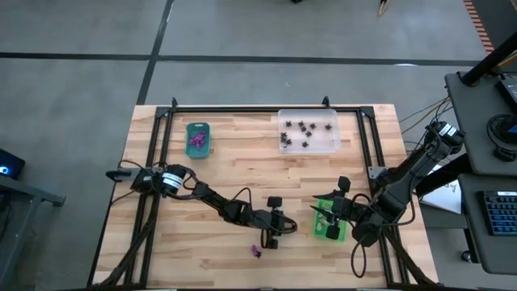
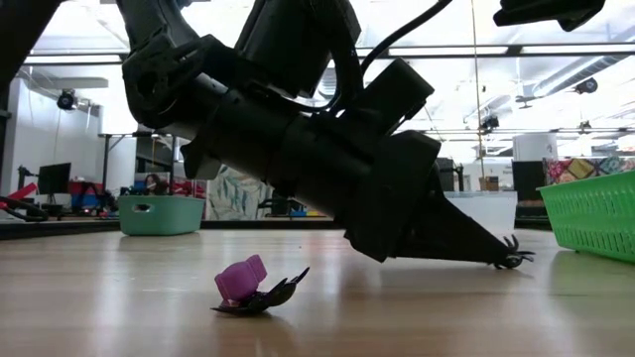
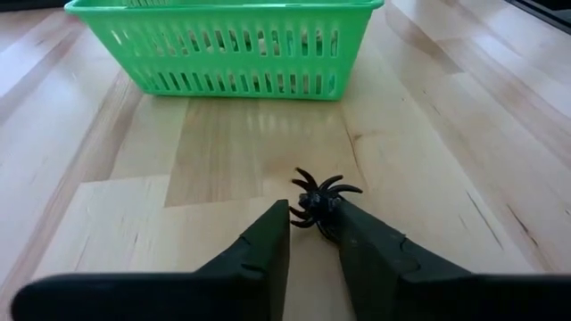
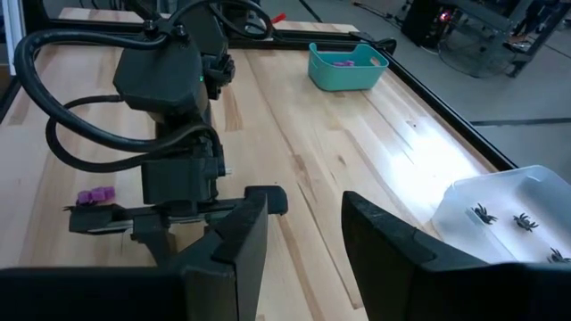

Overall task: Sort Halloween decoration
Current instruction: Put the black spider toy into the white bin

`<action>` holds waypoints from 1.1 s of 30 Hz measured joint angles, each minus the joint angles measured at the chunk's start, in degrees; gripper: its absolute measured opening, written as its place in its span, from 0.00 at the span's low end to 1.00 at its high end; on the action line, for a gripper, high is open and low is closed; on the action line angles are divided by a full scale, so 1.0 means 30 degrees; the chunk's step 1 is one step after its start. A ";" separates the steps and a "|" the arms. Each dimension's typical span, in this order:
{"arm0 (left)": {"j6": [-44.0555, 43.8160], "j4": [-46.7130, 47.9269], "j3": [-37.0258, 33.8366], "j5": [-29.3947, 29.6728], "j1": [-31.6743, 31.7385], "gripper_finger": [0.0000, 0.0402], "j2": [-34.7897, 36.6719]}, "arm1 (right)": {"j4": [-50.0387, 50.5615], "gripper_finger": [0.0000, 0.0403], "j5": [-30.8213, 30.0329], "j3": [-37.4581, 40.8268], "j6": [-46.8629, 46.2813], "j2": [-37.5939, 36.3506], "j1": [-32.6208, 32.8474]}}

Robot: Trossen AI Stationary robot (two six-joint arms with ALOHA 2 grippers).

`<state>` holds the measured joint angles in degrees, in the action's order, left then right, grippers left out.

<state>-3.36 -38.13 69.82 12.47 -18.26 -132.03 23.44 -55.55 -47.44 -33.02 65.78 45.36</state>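
A black spider trinket lies on the wooden table in front of the bright green tray. My left gripper is low over the table and is closing on it; the low view shows the spider at its fingertips. A purple trinket rests on a black piece nearer the table's front edge. My right gripper hangs open and holds nothing, above the green tray. My left gripper is about to pinch the spider's body between its two fingers, only at their free ends. The fingers come in low and slanting down from the table's left. The spider sits on the table, its legs sticking out in front of the fingertips.
A teal tray with purple pieces stands at the far left. A clear tray with several black spiders stands at the far middle. A black metal frame runs around the table's edges. Bare wood lies between the trays.
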 joint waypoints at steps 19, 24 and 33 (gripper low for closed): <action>0.0000 -0.0059 0.0105 0.0173 -0.0007 0.09 -0.0006 | 0.0001 0.34 0.0000 0.0000 -0.0005 0.0000 0.0000; 0.0000 -0.0057 0.0107 0.0202 -0.0005 0.07 -0.0006 | 0.0000 0.34 0.0000 0.0000 0.0001 0.0000 0.0000; -0.0007 -0.0103 0.0131 0.0219 -0.0007 0.01 -0.0005 | 0.0007 0.34 0.0000 0.0000 0.0001 0.0000 0.0000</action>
<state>-3.38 -38.44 70.22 13.13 -18.28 -132.04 23.46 -55.55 -47.44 -33.01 65.78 45.36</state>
